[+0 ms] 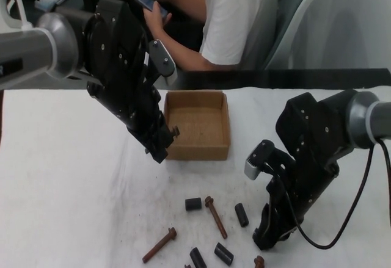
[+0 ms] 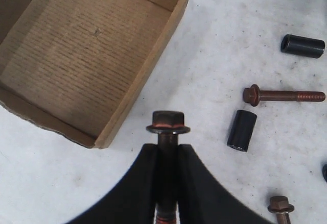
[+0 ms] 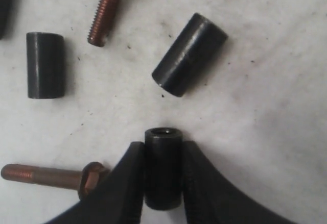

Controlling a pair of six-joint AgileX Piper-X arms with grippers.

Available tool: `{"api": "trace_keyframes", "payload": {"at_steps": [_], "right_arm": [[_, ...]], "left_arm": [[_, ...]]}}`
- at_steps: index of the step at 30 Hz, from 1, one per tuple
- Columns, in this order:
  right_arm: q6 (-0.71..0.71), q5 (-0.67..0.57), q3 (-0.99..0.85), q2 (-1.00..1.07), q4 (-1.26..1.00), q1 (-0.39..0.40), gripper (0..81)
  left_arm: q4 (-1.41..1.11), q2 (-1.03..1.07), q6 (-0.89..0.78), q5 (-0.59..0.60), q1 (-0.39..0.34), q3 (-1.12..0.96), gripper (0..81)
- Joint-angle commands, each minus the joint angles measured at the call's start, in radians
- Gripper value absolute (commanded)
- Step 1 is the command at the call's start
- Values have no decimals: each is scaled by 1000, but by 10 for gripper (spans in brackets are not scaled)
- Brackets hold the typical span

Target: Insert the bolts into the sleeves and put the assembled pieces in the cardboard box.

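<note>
The left gripper (image 2: 167,148) pinched a bolt (image 2: 167,122) by its shank, just outside the near corner of the cardboard box (image 2: 145,78) and above the white cloth (image 2: 61,183). The bolt's long axis ran in line with the fingers. Its flanged head stuck out past the fingertips, and its threaded end lay back between them toward the wrist.

The right gripper (image 3: 163,146) was clamped on a black sleeve (image 3: 163,175), low over the cloth among the loose sleeves (image 3: 190,54) and loose bolts (image 3: 46,175), well apart from the box. That sleeve also lay along its fingers, with its open bore facing outward past the tips.

The step in hand looked to be mating the two. To do it well, the threaded tip would have to meet the bore, yet the head led, so the bolt would probably need turning or re-gripping first. Both axes should then come onto one line before a slow push, so the threads don't snag the sleeve's rim.
</note>
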Motion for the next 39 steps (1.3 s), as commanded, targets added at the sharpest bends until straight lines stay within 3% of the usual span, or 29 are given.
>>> {"api": "trace_keyframes", "payload": {"at_steps": [1, 4, 10, 16, 20, 25, 39], "right_arm": [[-17, 7, -32, -26, 5, -17, 8], [17, -53, -106, -89, 5, -48, 8], [204, -312, -253, -201, -101, -110, 8], [262, -310, -270, -223, -171, -121, 8], [115, -140, -270, -202, -20, -116, 8], [22, -67, -210, -125, 146, -117, 8], [38, -76, -96, -94, 52, -117, 8]], "left_arm": [[0, -24, -7, 9, 2, -7, 2], [0, -26, -16, 9, 2, -7, 2], [-10, -29, -58, 32, 2, -7, 2], [-11, -51, -57, 32, 2, -7, 2], [-11, -57, -57, 32, 2, -7, 2], [-11, -57, -57, 30, 2, -7, 2], [-13, -67, -57, 30, 2, -7, 2]]}}
